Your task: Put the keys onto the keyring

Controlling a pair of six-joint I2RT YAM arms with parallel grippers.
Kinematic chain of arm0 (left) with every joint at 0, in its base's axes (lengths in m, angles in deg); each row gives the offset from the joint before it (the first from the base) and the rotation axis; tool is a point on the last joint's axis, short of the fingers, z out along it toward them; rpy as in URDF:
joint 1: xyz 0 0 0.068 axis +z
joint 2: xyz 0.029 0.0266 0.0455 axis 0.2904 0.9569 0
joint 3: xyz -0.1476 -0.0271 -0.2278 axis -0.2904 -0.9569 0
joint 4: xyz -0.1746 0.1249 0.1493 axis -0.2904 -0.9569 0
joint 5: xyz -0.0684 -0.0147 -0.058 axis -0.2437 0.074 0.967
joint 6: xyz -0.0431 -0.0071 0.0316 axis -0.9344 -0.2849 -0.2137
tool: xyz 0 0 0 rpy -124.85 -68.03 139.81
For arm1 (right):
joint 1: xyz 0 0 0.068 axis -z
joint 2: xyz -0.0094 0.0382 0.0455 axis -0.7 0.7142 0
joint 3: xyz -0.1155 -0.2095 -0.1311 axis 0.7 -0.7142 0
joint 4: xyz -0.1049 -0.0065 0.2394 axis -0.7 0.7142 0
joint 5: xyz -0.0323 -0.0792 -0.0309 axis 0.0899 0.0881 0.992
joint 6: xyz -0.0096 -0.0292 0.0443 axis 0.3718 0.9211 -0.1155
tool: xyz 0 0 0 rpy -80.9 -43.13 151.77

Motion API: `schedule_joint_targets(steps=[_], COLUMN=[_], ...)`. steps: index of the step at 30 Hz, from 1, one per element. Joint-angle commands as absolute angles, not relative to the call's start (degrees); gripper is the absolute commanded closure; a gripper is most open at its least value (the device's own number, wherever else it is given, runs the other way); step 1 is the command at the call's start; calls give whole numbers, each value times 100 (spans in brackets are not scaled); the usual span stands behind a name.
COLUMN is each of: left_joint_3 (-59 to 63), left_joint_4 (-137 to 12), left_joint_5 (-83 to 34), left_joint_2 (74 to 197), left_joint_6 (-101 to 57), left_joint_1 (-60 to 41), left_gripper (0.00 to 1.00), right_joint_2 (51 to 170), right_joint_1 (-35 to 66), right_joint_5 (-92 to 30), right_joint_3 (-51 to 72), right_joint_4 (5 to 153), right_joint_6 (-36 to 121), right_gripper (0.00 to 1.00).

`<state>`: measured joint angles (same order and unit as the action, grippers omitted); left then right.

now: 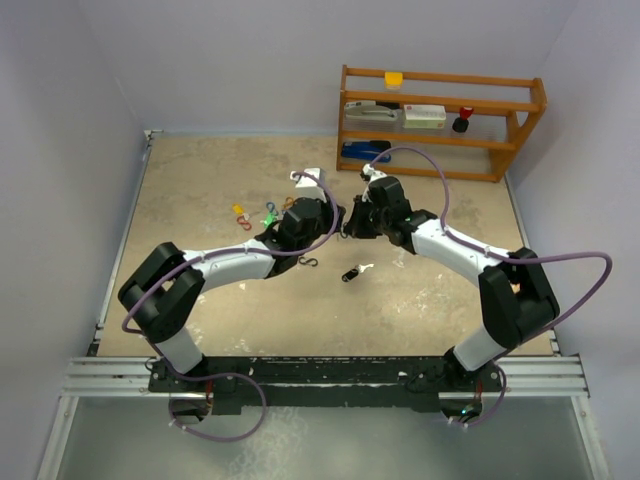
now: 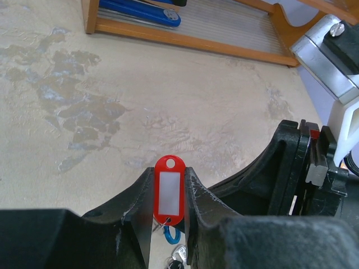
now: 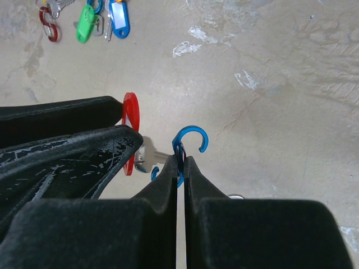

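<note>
I see the red tag [image 2: 169,190], lower centre: glossy plastic, white papery insert. Key [image 3: 151,153]: bare silver metal. Blue clip [image 3: 190,137]: shiny. Fingers [image 3: 73,157]: matt black, scuffed. Tabletop [image 2: 168,101]: matt, rough, blotchy. Rack [image 1: 440,100], upper right: varnished wood.

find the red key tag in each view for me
top external: too small to see, hidden where left gripper meets right gripper
left wrist: red tag low centre, face-on, in the left gripper
right wrist: red tag left of centre, edge-on
shared: blue clip beside it, both wrist views
</note>
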<state>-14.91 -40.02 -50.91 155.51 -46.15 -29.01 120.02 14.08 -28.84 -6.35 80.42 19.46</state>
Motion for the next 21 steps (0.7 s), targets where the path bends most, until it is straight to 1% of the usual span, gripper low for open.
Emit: schedule_joint_targets(steps=[1,21], left_joint_3=[-1517,-1622], left_joint_4=[-3652,-3661], left_joint_5=[-4990,-4970], left_joint_2=[15455,15473], left_joint_6=[-4664,-4591], left_joint_1=[-2935,-2934], left_gripper=[83,83], right_joint_2=[11851,11644], right_joint_1=[1426,1428], right_joint_5=[-3006,-2931], right_joint_3=[-702,-787], right_joint_4=[7734,7660], right_joint_6=[1758,1710], right_gripper=[100,100])
